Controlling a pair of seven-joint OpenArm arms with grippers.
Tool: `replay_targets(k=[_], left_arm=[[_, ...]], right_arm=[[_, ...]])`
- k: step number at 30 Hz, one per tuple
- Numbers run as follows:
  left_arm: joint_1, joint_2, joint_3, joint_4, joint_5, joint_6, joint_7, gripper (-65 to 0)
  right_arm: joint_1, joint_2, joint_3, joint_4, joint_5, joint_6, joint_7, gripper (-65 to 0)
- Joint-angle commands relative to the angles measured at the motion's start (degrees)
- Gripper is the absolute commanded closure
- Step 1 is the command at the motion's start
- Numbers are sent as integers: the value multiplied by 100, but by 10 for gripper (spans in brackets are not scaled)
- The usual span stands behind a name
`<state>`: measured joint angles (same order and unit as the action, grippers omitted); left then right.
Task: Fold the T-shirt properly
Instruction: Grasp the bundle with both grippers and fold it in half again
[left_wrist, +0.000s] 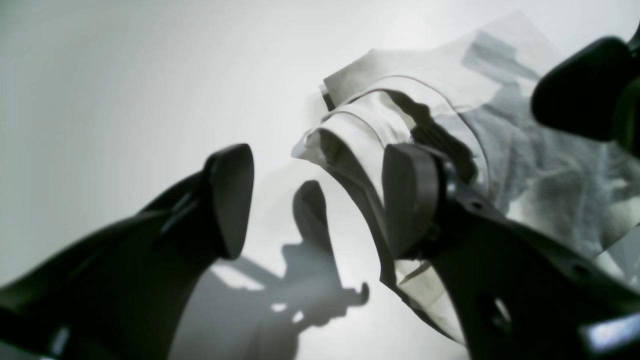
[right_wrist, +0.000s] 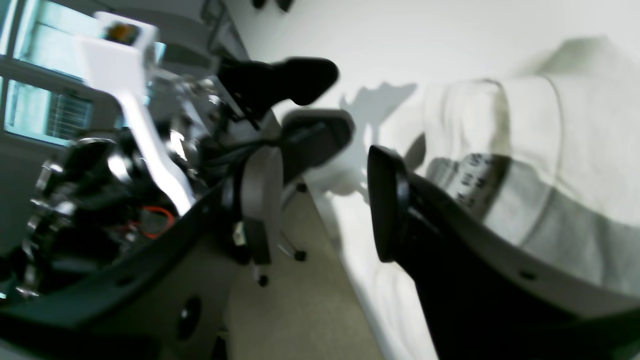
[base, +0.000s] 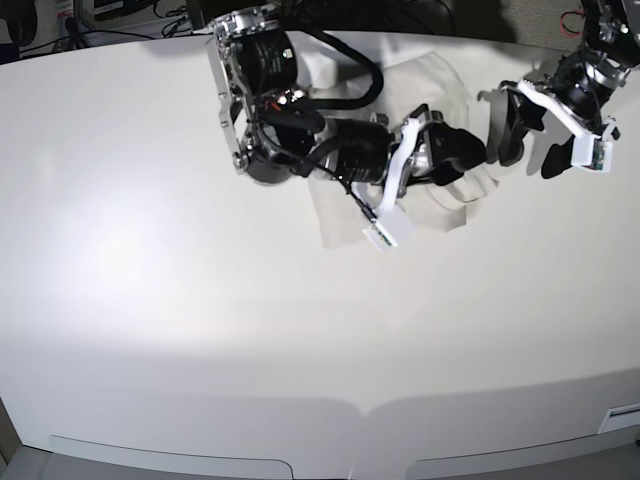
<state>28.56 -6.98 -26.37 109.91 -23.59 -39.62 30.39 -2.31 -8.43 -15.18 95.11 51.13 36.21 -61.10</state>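
1. The right claw (right_wrist: 345, 165) has its jaws parted with nothing between them; one dark pad hovers well above the pale folded cloth, but no grip shows.
2. The left claw (left_wrist: 320, 200) is spread wide and empty, hovering over bare white tabletop (base: 150, 250).
3. The off-white cotton T-shirt (base: 440, 85) lies bunched into a rough folded bundle at the far side of the tabletop, between the 2 arms and partly hidden under the right arm.
4. From the left claw, the T-shirt lies just beside one finger; its collar and inner label (right_wrist: 475, 180) show in the right wrist view.
5. The right claw seems nearer; the bundle's long axis cannot be told.
6. No containers are visible.
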Motion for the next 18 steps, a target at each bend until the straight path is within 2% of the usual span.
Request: replay_targets(k=[1,4,6,7,9,11,13,18], left_arm=[[2,-55,-33,120,-90,-38,-129,-395],[17,-52,-33,120,-208,-38,-55,-395],[20,-52,-33,120,-643,-38,247,-383],[17,-52,-33,120,-935,-38,428,-353],[17,-52,-33,120,-1523,-38,728,-263],[20,-50,-33,120,-2063,-38,979,-138],[17,-50,-26,120,-2498,-38,1281,-6],[52,33,-4,120,-3368,-38,2044,0]], right_arm=[[155,-57,2,87,153,28,125,-282],[385,-57,170,87,-149,35,39,-282],[564,-57,352,87,-599,35,-74,-265],[654,-57,452,87,-852,35,-111,-237],[824,-57,625,87,-1266,26,-90,-157],[975,-57,730,87,-1552,24,-2,-65],[1080,107,739,87,-1893,24,166,0],[1102,452,728,83,-2490,11,715,0]])
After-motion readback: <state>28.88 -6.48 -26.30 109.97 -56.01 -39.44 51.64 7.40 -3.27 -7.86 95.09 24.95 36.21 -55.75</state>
